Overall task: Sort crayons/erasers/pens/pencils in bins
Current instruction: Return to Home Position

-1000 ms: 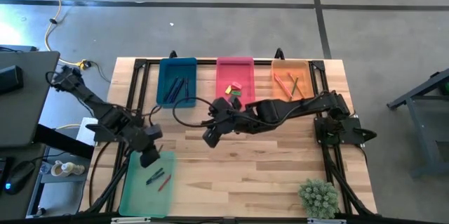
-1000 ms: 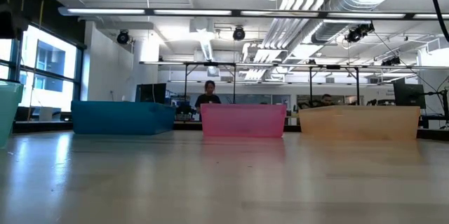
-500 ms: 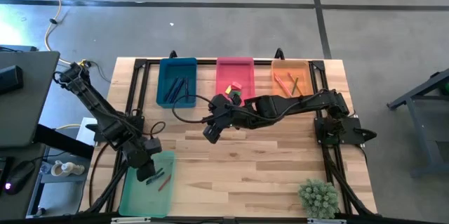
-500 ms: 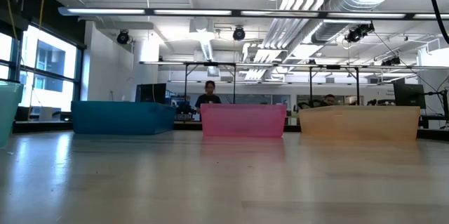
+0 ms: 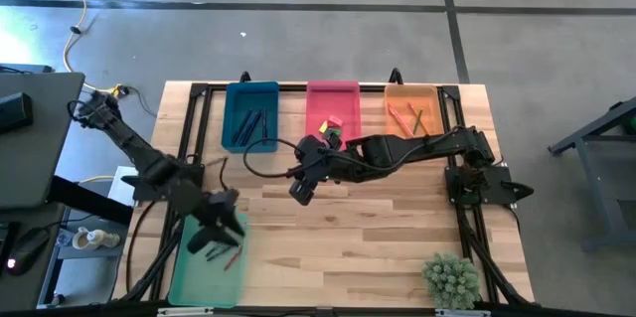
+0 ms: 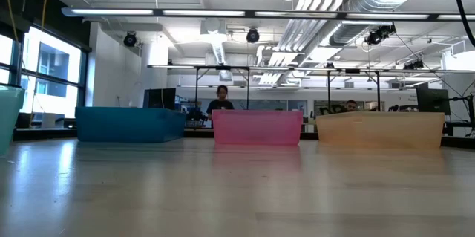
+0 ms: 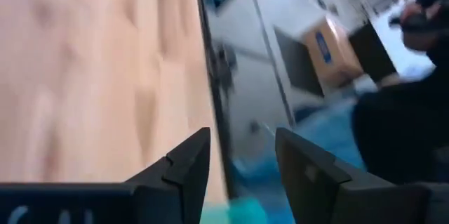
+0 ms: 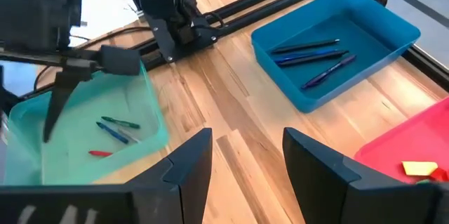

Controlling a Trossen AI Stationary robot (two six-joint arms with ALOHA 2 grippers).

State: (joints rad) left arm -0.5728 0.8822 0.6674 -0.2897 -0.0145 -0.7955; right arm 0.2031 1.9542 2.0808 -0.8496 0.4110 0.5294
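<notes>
My left gripper (image 5: 213,235) (image 7: 242,155) hangs open above the light green bin (image 5: 189,275) at the table's near left, with nothing between its fingers. In that bin lie three crayons: green (image 8: 120,121), blue (image 8: 112,133) and red (image 8: 100,153). My right gripper (image 5: 301,188) (image 8: 246,155) stands open and empty over the table's middle, just in front of the pink bin (image 5: 333,93). Pens (image 8: 309,55) lie in the blue bin (image 5: 250,93). Erasers (image 5: 334,126) lie in the pink bin, and pencils (image 5: 407,118) in the orange bin (image 5: 412,93).
The blue, pink and orange bins stand in a row along the far edge. A green plant (image 5: 452,279) sits at the near right corner. Bare wood (image 5: 348,247) stretches between the green bin and the plant. Black frame rails (image 5: 189,118) run along the table's sides.
My left gripper has moved toward the near edge over the light green bin and risen a little, turning as it went. Its fingers have spread open. My right arm has stayed nearly still.
</notes>
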